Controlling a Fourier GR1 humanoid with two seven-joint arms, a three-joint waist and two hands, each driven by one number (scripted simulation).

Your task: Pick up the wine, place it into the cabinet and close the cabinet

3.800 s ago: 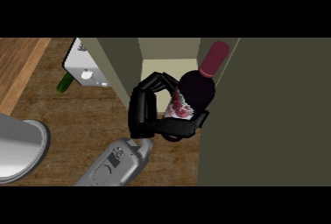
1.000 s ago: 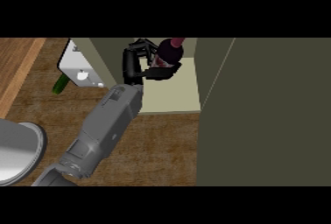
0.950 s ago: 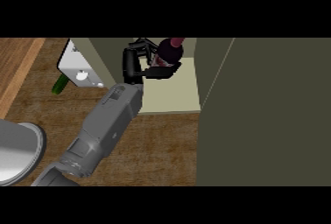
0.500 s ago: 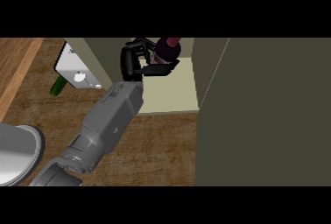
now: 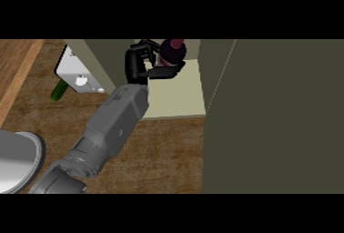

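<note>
— Up at the far end of the cabinet shelf (image 5: 176, 98): reaching deep inside, black hand (image 5: 142, 63) curling around the wine bottle (image 5: 173, 51), fingers on one side, thumb pressing in from below.

— Holding it, then, not just touching?

— Wrapping it, yes. Dark bottle sitting inside the cabinet opening, standing roughly upright, reddish cap poking out above the fingers. Cannot tell whether resting on the pale shelf floor or hanging just above it.

— Whose hand?

— Coming in from the lower left on a long grey forearm (image 5: 111, 125), so reading as the left one. Showing nowhere, the other.

— And the cabinet itself?

— Standing open. Big olive door (image 5: 275, 118) swinging out at the right, filling most of that side and hiding whatever lies behind. Olive side wall (image 5: 104, 59) rising just left of the hand.

— Anything else nearby?

— Lying on the wooden tabletop (image 5: 161, 150) left of the cabinet: a white block (image 5: 77, 73) with small knobs, and a green thing (image 5: 58, 91) peeking out beside it, too small to name. Curving in at the lower left edge, a grey round basin (image 5: 17, 161), well apart from the bottle.
</note>
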